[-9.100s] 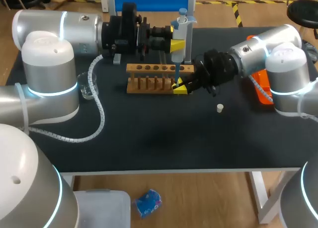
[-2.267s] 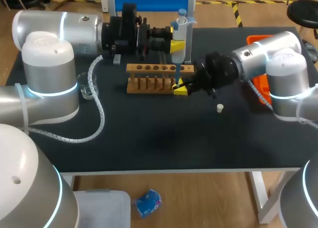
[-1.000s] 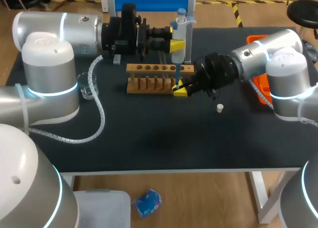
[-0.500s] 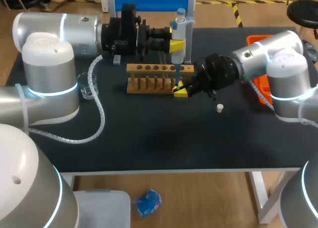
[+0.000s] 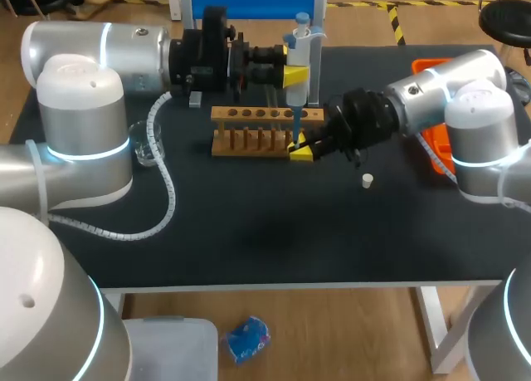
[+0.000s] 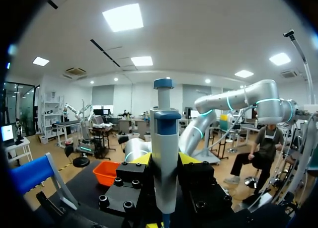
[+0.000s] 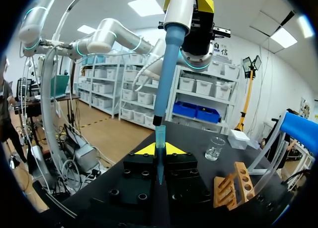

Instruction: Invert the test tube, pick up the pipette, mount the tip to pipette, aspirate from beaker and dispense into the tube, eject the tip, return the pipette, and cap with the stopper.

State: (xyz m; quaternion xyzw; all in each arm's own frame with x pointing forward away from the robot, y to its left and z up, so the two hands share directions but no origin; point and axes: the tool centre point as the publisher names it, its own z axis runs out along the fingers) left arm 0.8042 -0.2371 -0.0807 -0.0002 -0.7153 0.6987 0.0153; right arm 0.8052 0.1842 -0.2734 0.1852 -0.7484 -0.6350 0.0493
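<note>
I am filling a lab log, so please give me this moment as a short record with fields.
left gripper: shut on the pipette, held upright over the right end of the rack
right gripper: shut on the tip, directly under the pipette
tip: not yet mounted, pointing down in the right gripper
beaker: on the table, beside the left arm
stopper: lying free on the table, not yet on the test tube
</note>
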